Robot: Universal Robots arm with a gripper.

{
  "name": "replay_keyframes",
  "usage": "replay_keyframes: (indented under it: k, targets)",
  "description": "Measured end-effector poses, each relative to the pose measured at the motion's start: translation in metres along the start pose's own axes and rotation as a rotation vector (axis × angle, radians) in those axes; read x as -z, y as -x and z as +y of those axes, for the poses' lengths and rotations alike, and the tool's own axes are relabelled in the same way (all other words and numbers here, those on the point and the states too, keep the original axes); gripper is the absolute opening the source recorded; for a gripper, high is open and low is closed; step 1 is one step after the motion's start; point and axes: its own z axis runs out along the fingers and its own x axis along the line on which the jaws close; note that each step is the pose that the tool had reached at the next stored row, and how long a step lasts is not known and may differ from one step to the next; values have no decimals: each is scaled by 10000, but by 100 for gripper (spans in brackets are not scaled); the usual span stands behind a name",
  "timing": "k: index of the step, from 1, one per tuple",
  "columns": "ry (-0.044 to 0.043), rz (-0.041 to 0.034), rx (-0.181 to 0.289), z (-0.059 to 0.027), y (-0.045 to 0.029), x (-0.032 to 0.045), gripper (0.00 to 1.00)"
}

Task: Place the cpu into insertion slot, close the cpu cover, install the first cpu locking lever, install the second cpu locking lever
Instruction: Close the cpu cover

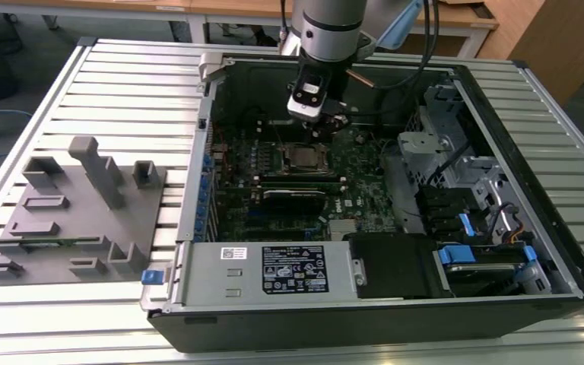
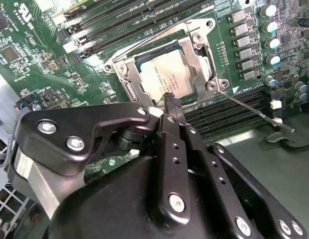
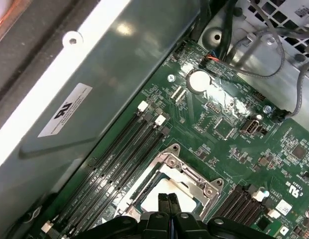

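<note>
Surface: a slatted metal table [image 1: 89, 319], with a grey moulded fixture [image 1: 69, 220] on it at the exterior view's left.
Box: the computer case [image 1: 373, 323] lies open on the table, its motherboard [image 1: 363, 190] facing up.
Socket: the cpu [image 2: 164, 79] sits seated, with the cpu cover [image 2: 197, 59] down over its edges. A thin wire lever [image 2: 254, 112] angles out from one corner.
Claw: the gripper [image 2: 169, 99] hangs just above the cpu, fingers pressed together and empty.
Room: wooden desks [image 1: 221, 9] and grey floor [image 1: 28, 68] lie beyond the table.

"DELL" legible on the motherboard, black label [image 1: 294, 268] on power supply [image 1: 206, 275], white sticker [image 3: 65, 110] on case wall [image 3: 144, 55], faint print on the cpu [image 2: 167, 75]
</note>
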Motion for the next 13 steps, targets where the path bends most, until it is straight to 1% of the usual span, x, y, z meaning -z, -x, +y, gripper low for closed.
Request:
replay_keyframes:
  k: [2,3,13]
  targets:
    - [0,0,17,0,0,0,10]
    - [0,2,99,0,0,0,10]
    - [7,30,1902,0,0,-7,10]
